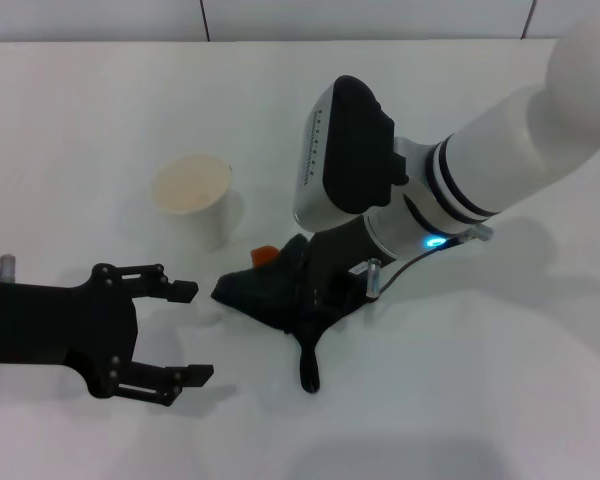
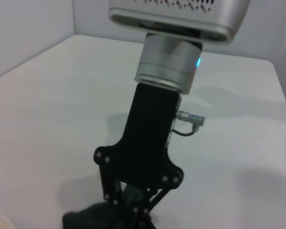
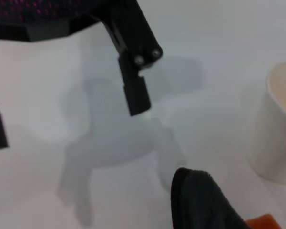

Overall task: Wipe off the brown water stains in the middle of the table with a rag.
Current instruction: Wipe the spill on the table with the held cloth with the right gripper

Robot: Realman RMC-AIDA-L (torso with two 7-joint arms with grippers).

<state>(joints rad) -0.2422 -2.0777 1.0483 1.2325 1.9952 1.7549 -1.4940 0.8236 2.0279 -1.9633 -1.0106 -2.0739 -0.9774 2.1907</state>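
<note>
The dark rag lies bunched on the white table. My right gripper presses down into it, fingers closed on the cloth; the left wrist view shows this gripper gripping the rag. A small orange-brown stain peeks out at the rag's far edge, mostly covered; it also shows beside the rag in the right wrist view. My left gripper hovers open and empty to the left of the rag.
A cream-white paper cup stands just behind and left of the rag, close to the stain; it also shows in the right wrist view. A wall runs along the table's far edge.
</note>
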